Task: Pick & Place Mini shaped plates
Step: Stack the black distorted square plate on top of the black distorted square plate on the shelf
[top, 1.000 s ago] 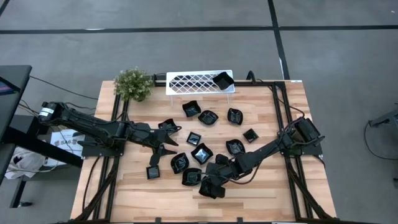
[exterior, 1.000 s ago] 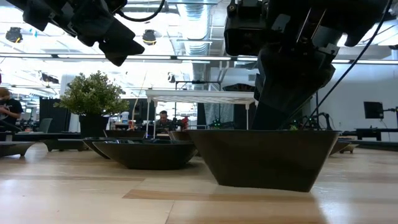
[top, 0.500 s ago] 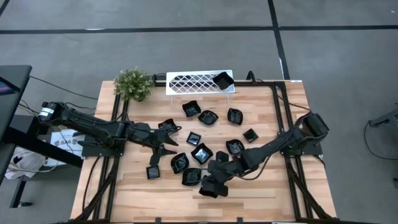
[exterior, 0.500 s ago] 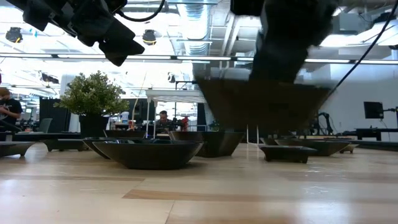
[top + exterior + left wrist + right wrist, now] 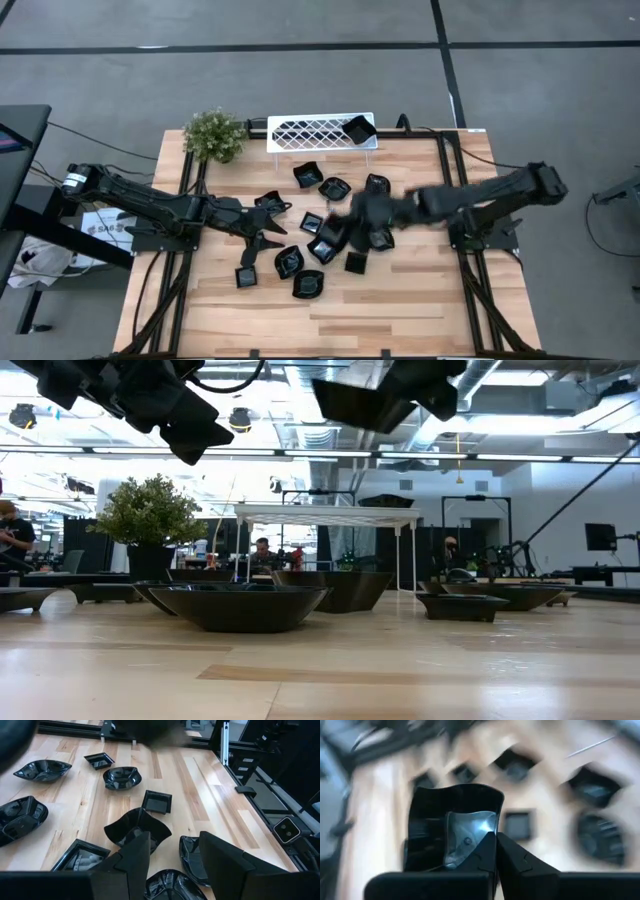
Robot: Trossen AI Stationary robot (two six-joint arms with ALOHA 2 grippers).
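I am carrying one mini plate (image 5: 451, 827) pinched by its rim in my right gripper (image 5: 352, 213), raised above the scattered plates (image 5: 320, 245). The white rack (image 5: 310, 132) lies toward 12 o'clock. My left gripper (image 5: 268, 240), fingers parted and empty, is waiting at 9 o'clock.

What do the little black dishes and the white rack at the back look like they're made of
The little black dishes look like glazed ceramic or hard plastic: bright highlights gleam on their black surfaces, and which of the two can't be told. The one in the right pincer shines the same way. The white rack looks like painted or coated metal, judging by its thin open lattice, though moulded plastic is possible.
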